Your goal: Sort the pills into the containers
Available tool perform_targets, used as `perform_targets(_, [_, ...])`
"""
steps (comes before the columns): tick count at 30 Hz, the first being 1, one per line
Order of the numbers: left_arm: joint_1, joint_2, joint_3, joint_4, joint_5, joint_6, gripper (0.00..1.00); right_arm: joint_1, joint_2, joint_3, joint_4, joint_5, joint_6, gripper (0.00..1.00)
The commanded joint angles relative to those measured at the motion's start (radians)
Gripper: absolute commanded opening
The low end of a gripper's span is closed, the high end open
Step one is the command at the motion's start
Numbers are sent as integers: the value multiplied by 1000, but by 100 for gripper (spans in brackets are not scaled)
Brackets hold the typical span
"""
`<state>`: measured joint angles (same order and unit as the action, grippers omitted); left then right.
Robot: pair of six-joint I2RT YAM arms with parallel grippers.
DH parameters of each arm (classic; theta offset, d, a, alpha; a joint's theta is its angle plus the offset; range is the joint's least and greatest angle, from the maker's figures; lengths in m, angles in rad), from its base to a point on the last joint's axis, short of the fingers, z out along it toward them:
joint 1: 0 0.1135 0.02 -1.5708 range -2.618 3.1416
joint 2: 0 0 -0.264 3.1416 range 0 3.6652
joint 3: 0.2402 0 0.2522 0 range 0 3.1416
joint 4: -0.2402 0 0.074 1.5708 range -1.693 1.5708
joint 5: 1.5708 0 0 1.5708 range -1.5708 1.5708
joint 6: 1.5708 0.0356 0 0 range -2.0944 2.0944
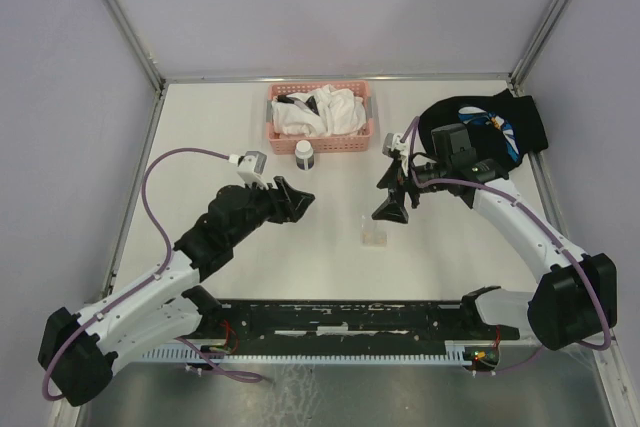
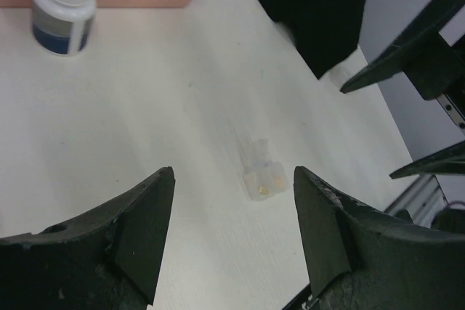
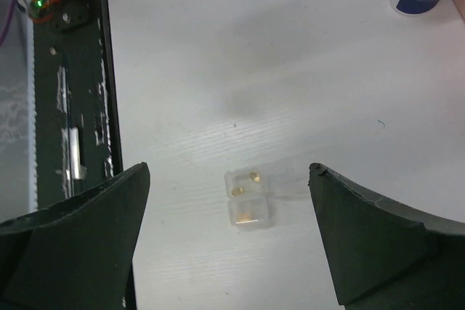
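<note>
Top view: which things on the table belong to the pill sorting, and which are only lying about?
For the job: clear box, yellow pills in it, white-capped bottle.
Lying about: pink basket, white cloths in it, black cloth.

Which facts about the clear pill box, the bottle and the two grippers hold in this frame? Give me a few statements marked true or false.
1. The left gripper and the right gripper are both shut. False: both are open, with nothing between their fingers.
2. The small flat clear plastic box lies on the white table, held by neither gripper. True.
3. The white pill bottle with a blue label lies inside the pink mesh basket. False: it stands upright on the table, just outside the basket.
4. Small yellowish pills show inside the clear box. True.
</note>
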<state>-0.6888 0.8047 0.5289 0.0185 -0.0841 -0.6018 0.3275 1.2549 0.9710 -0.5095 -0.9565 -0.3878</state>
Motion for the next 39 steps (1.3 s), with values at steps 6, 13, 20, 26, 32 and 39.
perform_targets(6, [2, 214, -22, 363, 304, 42, 74, -8, 7, -65, -244, 94, -653, 99])
perform_targets(13, [4, 355, 2, 462, 375, 60, 75, -11, 163, 14, -318, 118, -568, 99])
perform_targets(20, [4, 489, 47, 486, 476, 172, 75, -39, 326, 117, -368, 92, -307, 90])
perform_targets(26, [4, 512, 40, 538, 469, 223, 75, -56, 347, 111, -340, 146, -273, 88])
perform_targets(32, [6, 545, 48, 541, 446, 162, 72, -56, 161, -45, -299, 76, -690, 90])
perform_targets(39, [29, 567, 76, 564, 472, 77, 71, -55, 26, -142, -225, 79, -826, 89])
